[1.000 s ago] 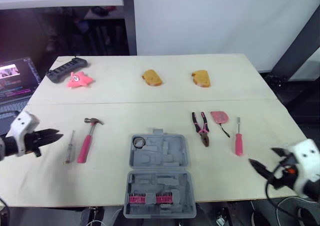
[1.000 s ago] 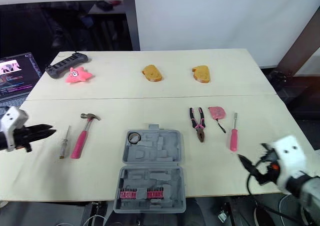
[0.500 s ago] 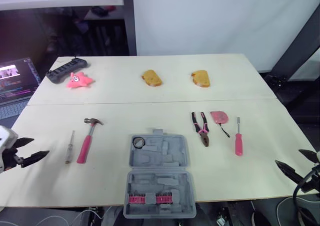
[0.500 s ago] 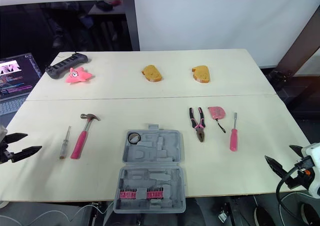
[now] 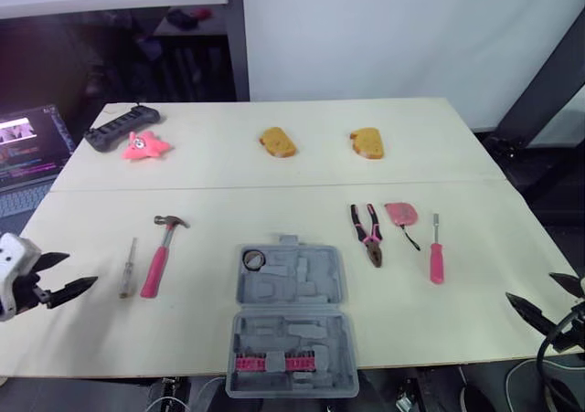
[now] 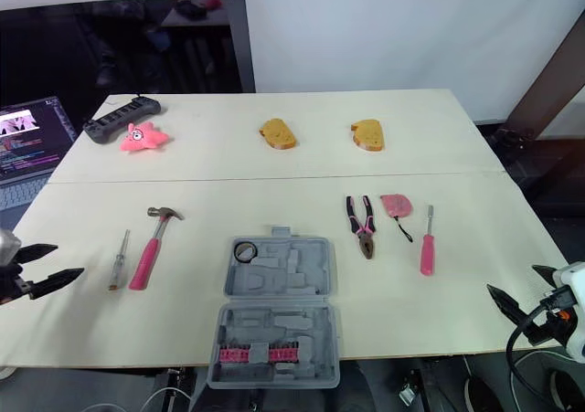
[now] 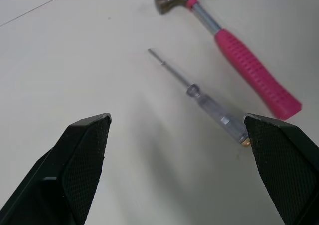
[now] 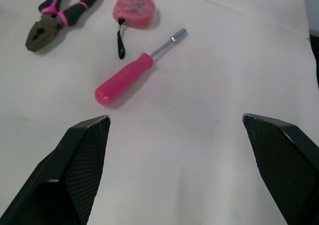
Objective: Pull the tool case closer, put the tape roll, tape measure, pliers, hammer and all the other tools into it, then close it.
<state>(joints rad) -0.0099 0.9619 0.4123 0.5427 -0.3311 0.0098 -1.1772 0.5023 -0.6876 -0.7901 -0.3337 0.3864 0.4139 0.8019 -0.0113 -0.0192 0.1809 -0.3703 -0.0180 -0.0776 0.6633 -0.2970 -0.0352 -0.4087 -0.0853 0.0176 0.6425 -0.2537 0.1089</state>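
Clock centred on the case (image 5: pixel 291 321), 12 pointing away from the robot.

At 9, over the left rim of the table (image 5: pixel 219 170): left gripper (image 5: pixel 80 269), fingers spread wide, nothing between them, touching nothing. Off the table at 10: laptop (image 5: pixel 32 138), screen lit. Far out at 11, in the back corner: black bar (image 5: pixel 122 126), pink toy (image 5: pixel 144 144) just beside it.

Nearer at 10: tester (image 5: pixel 126 269) with clear handle, then hammer (image 5: pixel 160 252) with pink grip. Side by side, apart, heads toward 12, flat on the wood between left gripper and case.

Case itself at the front edge, mid-table, lying open flat: near half with a row of pink bits, far half with moulded pockets. Tape roll (image 5: pixel 253 259) in the far half's far-left corner.

Well back at 12: bread piece (image 5: pixel 277 142); another (image 5: pixel 367 142) at 1, apart from the first.

From 1 to 2, in a row: pliers (image 5: pixel 367 233), nose toward the robot; tape measure (image 5: pixel 401 214), pink, cord trailing, near the pliers' handles; screwdriver (image 5: pixel 436 252), pink handle toward the robot. None touching.

At 3, inside the right rim: right gripper (image 5: pixel 530 286), fingers parted wide, empty, well apart from the screwdriver.
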